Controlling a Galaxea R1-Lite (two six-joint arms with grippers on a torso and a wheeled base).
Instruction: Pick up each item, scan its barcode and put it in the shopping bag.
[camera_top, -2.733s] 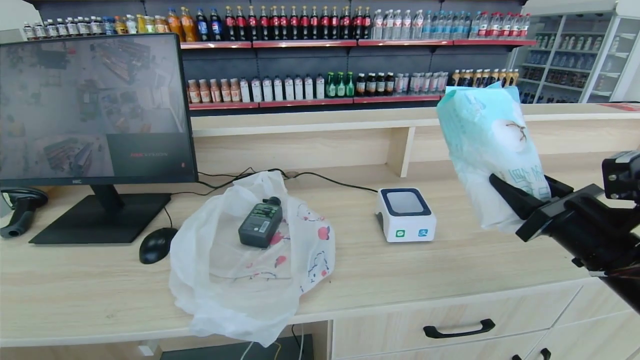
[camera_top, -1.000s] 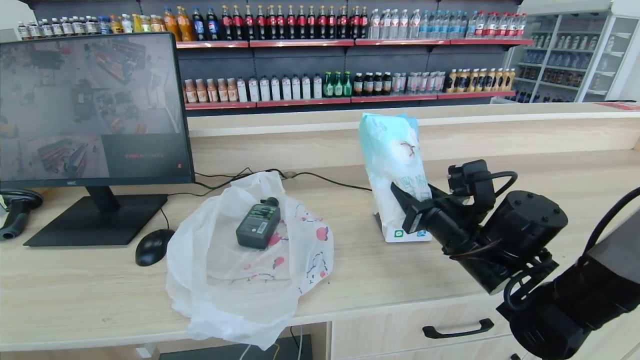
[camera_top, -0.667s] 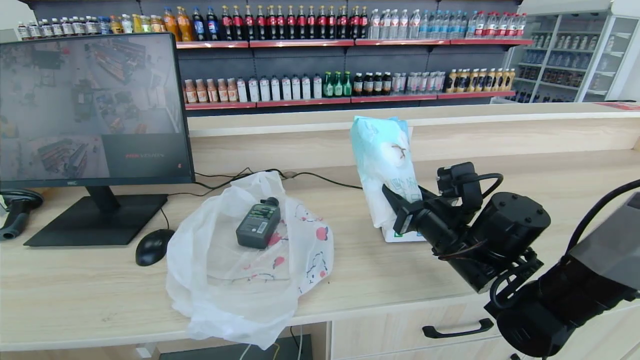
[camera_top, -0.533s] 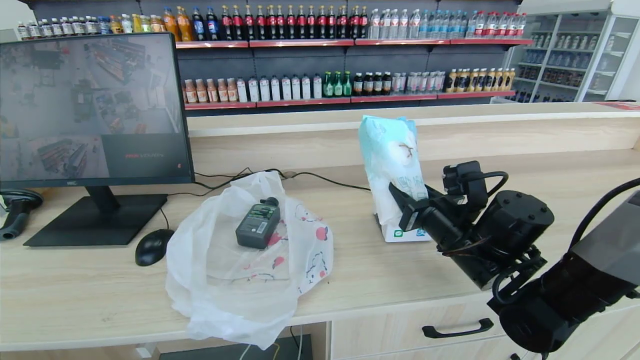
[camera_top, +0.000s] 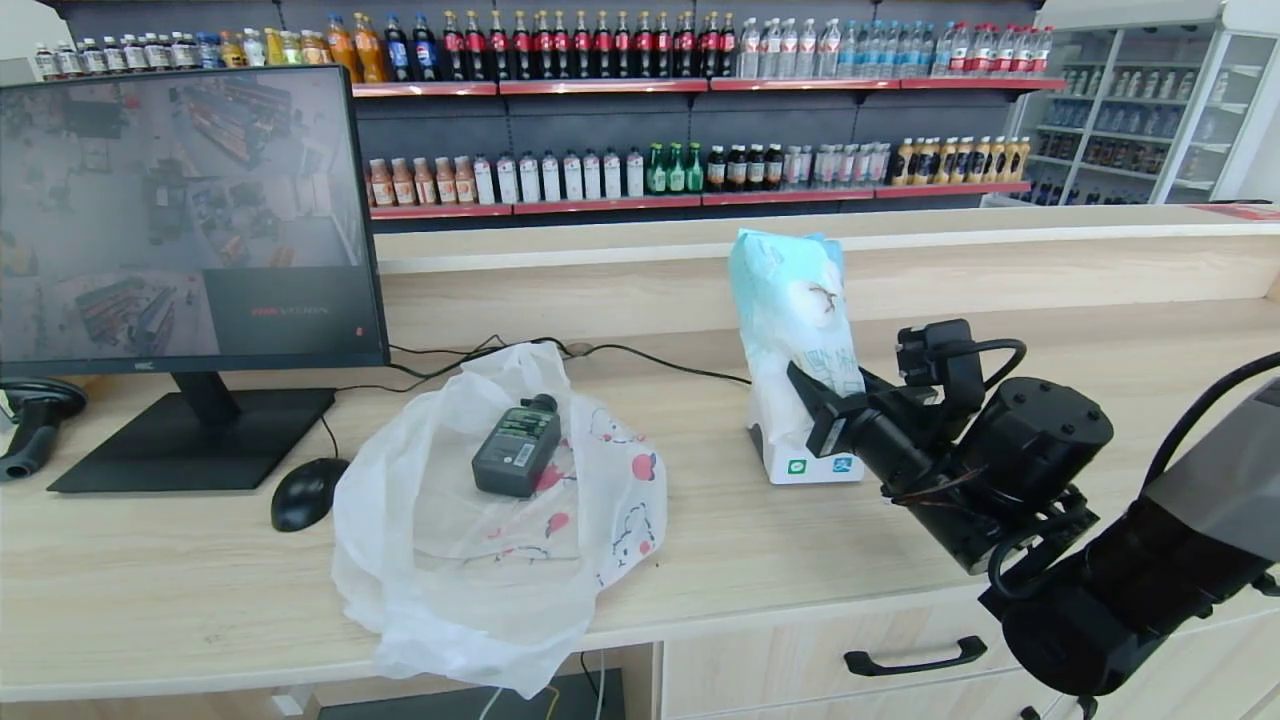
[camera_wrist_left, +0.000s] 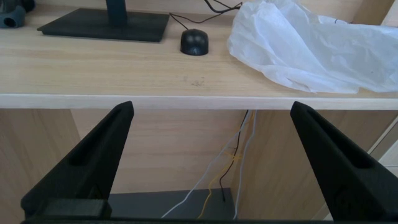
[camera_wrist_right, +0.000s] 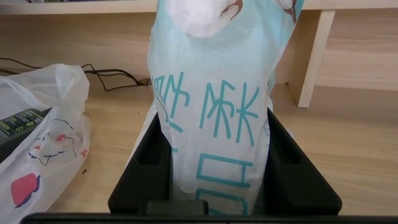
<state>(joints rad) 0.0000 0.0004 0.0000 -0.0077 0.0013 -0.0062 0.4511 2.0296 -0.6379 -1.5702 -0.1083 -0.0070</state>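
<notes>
Far left, a handheld scanner (camera_top: 30, 425) sits by the monitor (camera_top: 185, 210), with the mouse (camera_top: 305, 493) just off the stand's corner. The left gripper (camera_wrist_left: 211, 107) hangs low in front of the counter (camera_top: 150, 590), below its front edge, jaws spread wide with nothing between them. Next along, the bag (camera_top: 480, 570) lies slumped on the wood, mouth toward the back, its near folds spilling over the front edge. A dark bottle (camera_top: 518, 452) lies on it, label up, cap pointing to the back; whether it is inside the plastic or on top is hard to call. A strip of counter shows between the bag and the white scanner box (camera_top: 808, 467). Right over that box stands the pack (camera_top: 795, 310): upright, long axis near vertical, top leaning a touch to the left, printed face toward the robot. Its bottom end hides the box's top, and contact there cannot be judged. The right gripper (camera_top: 832, 405) comes in from the right, jaws clamped on either side of the pack's lower half. Beyond it, counter wood runs on to the right under the raised back ledge.
</notes>
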